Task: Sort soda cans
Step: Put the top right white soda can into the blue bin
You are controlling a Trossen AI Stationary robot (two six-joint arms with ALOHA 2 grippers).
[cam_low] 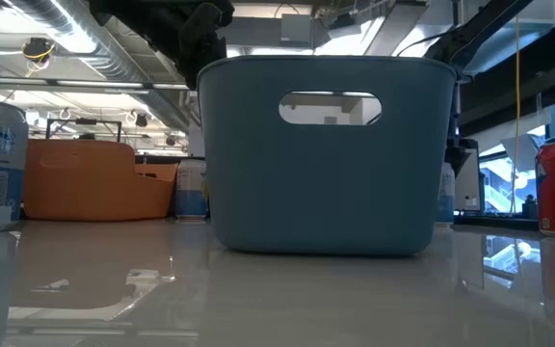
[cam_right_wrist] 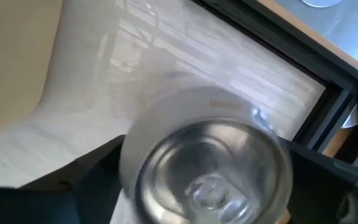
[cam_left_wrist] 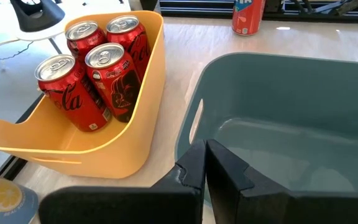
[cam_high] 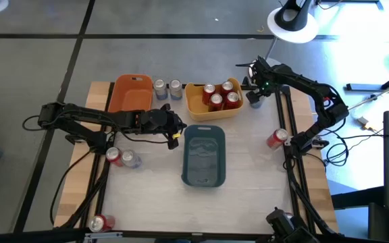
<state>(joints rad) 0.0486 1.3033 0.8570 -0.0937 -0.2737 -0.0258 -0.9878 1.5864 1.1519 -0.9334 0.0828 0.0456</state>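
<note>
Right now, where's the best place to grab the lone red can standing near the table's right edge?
Grip the red can across its round side wall, about mid-height, coming down from above. It stands upright and no other can or bin touches it, so fingers can straddle it.

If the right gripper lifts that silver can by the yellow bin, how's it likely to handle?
The silver can between the right gripper fingers looks smooth and round, so probably slippery. Standing upright, it may tip if nudged, then roll. Likely stiff metal.
</note>
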